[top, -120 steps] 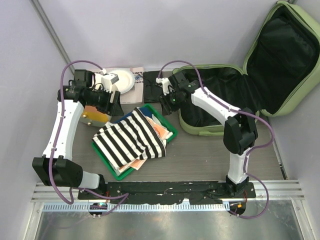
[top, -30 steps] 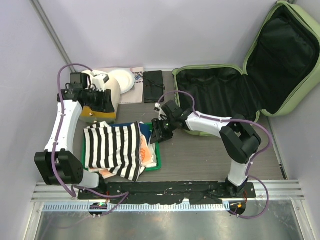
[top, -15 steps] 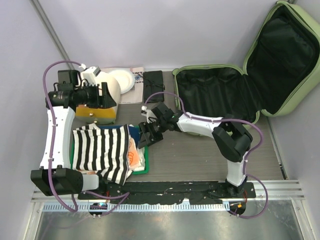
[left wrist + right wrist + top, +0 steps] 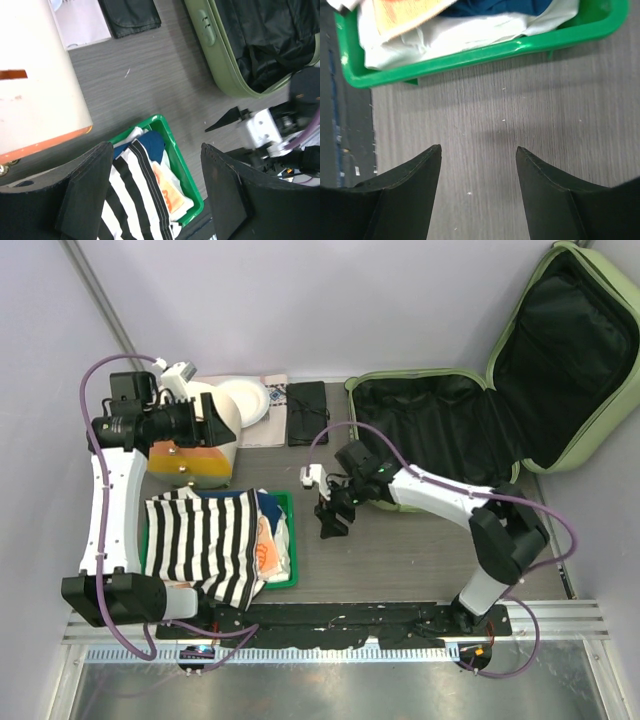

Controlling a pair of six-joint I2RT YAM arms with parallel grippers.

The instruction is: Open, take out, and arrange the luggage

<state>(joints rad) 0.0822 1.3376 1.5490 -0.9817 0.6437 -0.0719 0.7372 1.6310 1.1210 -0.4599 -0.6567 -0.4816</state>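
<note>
The pale green luggage (image 4: 420, 374) lies open at the back right, its lid (image 4: 600, 410) leaning on the right wall and the black lining bare. It also shows in the left wrist view (image 4: 220, 65). My right gripper (image 4: 330, 516) is open and empty, low over the table between the luggage and a green tray (image 4: 291, 540); in its own view the right gripper (image 4: 477, 148) is just short of the tray rim (image 4: 470, 52). My left gripper (image 4: 218, 428) is open and empty, raised beside a cream-and-orange container (image 4: 190, 455), above the tray's back end (image 4: 182, 170).
The tray holds a black-and-white striped cloth (image 4: 210, 540), a blue cloth and orange-and-white pieces. A white plate (image 4: 245, 400), a booklet (image 4: 82, 25) and a black pouch (image 4: 306, 412) lie along the back. Walls stand close on the left and right.
The tray has slid left and toward the front edge, with the right gripper against it. The right gripper has now drawn back to the right. The left arm moved back-left, up by the container.
</note>
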